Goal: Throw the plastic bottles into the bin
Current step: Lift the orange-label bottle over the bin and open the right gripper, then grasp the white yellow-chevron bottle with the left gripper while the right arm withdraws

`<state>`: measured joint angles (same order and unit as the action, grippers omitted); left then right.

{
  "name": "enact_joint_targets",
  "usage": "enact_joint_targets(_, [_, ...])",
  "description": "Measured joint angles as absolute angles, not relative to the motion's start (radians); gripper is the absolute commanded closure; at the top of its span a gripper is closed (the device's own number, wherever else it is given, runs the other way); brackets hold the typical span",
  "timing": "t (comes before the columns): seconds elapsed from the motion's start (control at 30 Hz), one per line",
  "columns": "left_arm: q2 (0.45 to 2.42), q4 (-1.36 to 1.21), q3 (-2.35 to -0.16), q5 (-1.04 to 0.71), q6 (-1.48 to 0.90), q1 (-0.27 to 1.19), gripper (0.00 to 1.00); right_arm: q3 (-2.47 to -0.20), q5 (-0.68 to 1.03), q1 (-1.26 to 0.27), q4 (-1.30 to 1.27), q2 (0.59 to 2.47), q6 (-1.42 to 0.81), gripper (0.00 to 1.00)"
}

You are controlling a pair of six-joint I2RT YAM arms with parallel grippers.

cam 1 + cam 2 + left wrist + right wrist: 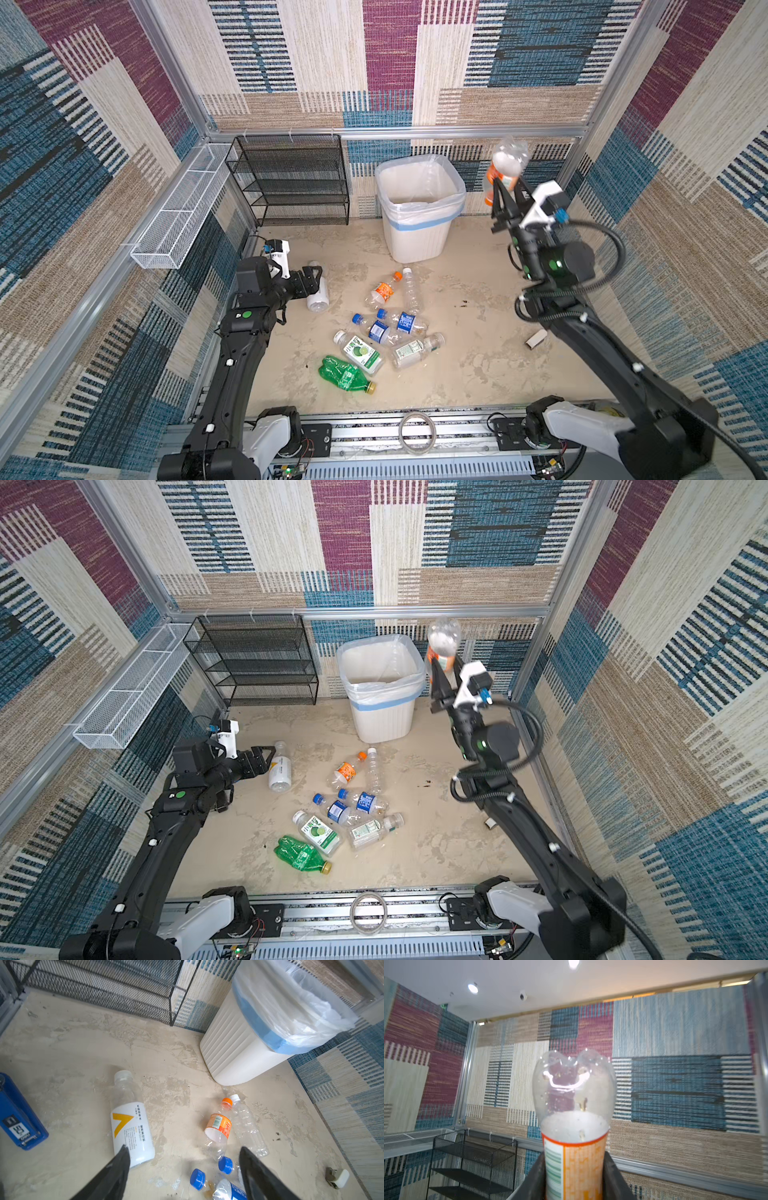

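Note:
My right gripper [508, 189] [445, 663] [574, 1154] is shut on an orange-labelled clear bottle [505, 166] [444, 640] [574, 1095], held base up in the air just right of the white bin [415, 245] [384, 725] [232, 1049] and above its rim. My left gripper [313, 276] [266, 756] [183, 1148] is open low over the floor, one finger beside the base of a white-labelled bottle [318, 293] [128, 1124]. Several bottles lie mid-floor, among them an orange-labelled one [384, 291], blue-capped ones [401, 322] and a crushed green one [343, 372].
A black mesh rack [291, 178] stands left of the bin at the back wall. A white wire basket [178, 216] hangs on the left wall. A blue tool [18, 1118] lies by my left arm. A small white scrap [536, 338] lies at the right.

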<state>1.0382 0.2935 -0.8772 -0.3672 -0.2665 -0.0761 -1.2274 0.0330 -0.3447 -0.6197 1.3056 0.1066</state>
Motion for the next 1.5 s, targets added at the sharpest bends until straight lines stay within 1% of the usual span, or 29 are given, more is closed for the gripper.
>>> enact_joint_targets(0.07, [1.043, 0.302, -0.87, -0.345, -0.289, -0.076, 0.16, -1.505, 0.058, -0.337, -0.441, 1.508, 0.107, 0.5])
enact_joint_targets(0.1, [1.048, 0.305, -0.869, -0.343, -0.297, -0.076, 0.16, -1.625, 0.082, -0.331, -0.331, 1.594, 0.107, 0.42])
enact_joint_targets(0.13, [1.053, 0.307, -0.868, -0.341, -0.309, -0.076, 0.15, -1.697, 0.094, -0.326, -0.254, 1.646, 0.105, 0.33])
enact_joint_targets(0.17, [1.056, 0.31, -0.867, -0.336, -0.315, -0.076, 0.15, -1.746, 0.108, -0.322, -0.192, 1.682, 0.102, 0.25])
enact_joint_targets(0.2, [1.059, 0.315, -0.867, -0.327, -0.319, -0.076, 0.14, -1.771, 0.121, -0.32, -0.144, 1.7, 0.095, 0.21])
enact_joint_targets(0.3, [1.066, 0.332, -0.866, -0.316, -0.338, -0.076, 0.13, -1.769, 0.139, -0.312, -0.065, 1.702, 0.086, 0.15])
enact_joint_targets(0.7, [1.145, 0.337, -0.838, -0.297, -0.39, -0.076, 0.13, -1.622, 0.186, -0.229, -0.006, 1.584, 0.054, 0.15])
enact_joint_targets(0.93, [1.203, 0.336, -0.838, -0.292, -0.393, -0.076, 0.13, -1.348, 0.175, -0.203, -0.038, 1.4, 0.007, 0.12])
enact_joint_targets(1.2, [1.365, 0.323, -0.846, -0.267, -0.416, -0.067, 0.14, -1.028, 0.146, -0.173, -0.065, 1.226, -0.072, 0.11])
enact_joint_targets(1.37, [1.495, 0.299, -0.906, -0.256, -0.424, -0.056, 0.17, -0.931, 0.146, -0.148, -0.063, 1.169, -0.108, 0.11])
enact_joint_targets(1.5, [1.589, 0.273, -0.951, -0.239, -0.426, -0.05, 0.2, -0.897, 0.146, -0.14, -0.063, 1.158, -0.128, 0.11])
